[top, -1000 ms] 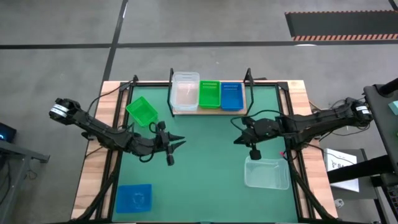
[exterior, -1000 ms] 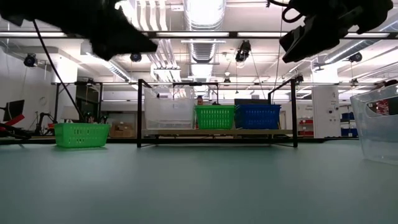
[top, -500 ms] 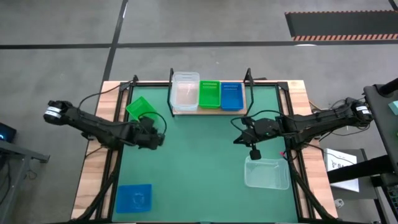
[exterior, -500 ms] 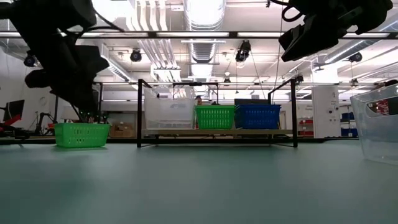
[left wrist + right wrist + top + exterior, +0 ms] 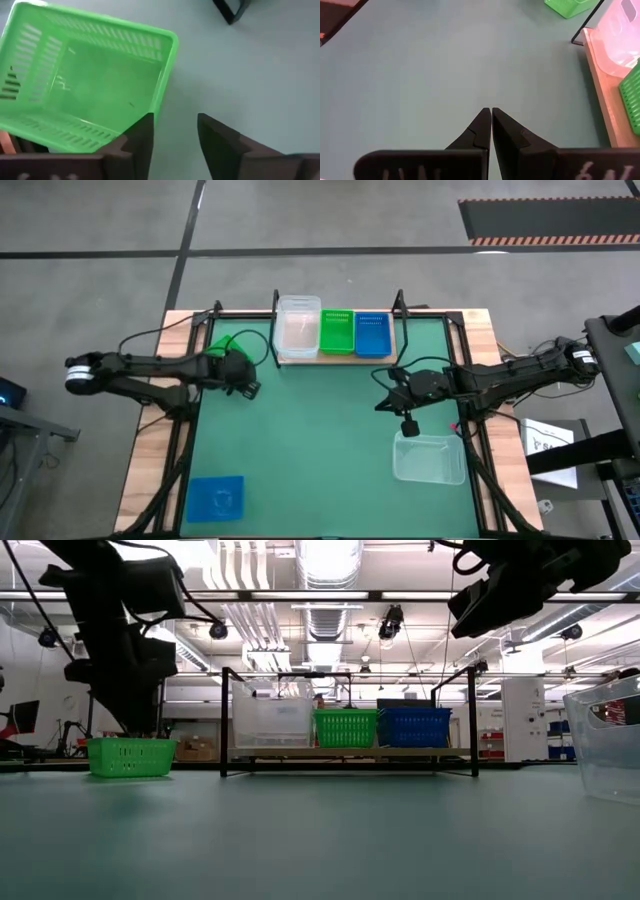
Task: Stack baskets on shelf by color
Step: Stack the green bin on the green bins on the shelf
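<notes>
Green matting (image 5: 320, 450) covers our table, and at its far edge the shelf (image 5: 335, 358) carries a clear basket (image 5: 297, 328), a green basket (image 5: 336, 332) and a blue basket (image 5: 371, 333) side by side. We hold our left gripper (image 5: 173, 131) over the loose green basket (image 5: 85, 80) near the far left corner, fingers parted with the basket's near corner just beside one finger, gripping nothing. Our right gripper (image 5: 491, 121) hangs above bare mat right of centre, fingers pressed together and empty. Another clear basket (image 5: 429, 457) sits near it toward the front, and a second blue basket (image 5: 216, 498) lies at front left.
</notes>
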You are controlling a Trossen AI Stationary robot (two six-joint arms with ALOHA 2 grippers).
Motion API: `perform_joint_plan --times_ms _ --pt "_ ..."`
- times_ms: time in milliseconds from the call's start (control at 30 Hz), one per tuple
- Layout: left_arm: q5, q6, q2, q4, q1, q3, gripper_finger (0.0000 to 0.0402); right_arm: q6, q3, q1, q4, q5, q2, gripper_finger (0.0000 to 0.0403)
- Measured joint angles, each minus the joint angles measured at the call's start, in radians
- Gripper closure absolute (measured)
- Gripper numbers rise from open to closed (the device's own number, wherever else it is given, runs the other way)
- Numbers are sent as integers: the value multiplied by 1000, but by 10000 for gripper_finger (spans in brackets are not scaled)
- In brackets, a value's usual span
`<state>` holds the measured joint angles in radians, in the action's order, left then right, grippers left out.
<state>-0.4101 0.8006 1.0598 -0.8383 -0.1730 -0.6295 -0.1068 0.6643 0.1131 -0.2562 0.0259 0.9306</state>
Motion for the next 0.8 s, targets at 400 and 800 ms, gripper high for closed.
perform_joint_plan --times_ms 400,800 --pt "-18 -135 89 -8 -60 -2 229 9 0 0 0 -1 0 394" --pt "64 -136 233 -4 -54 -32 334 21 0 0 -1 0 0 394"
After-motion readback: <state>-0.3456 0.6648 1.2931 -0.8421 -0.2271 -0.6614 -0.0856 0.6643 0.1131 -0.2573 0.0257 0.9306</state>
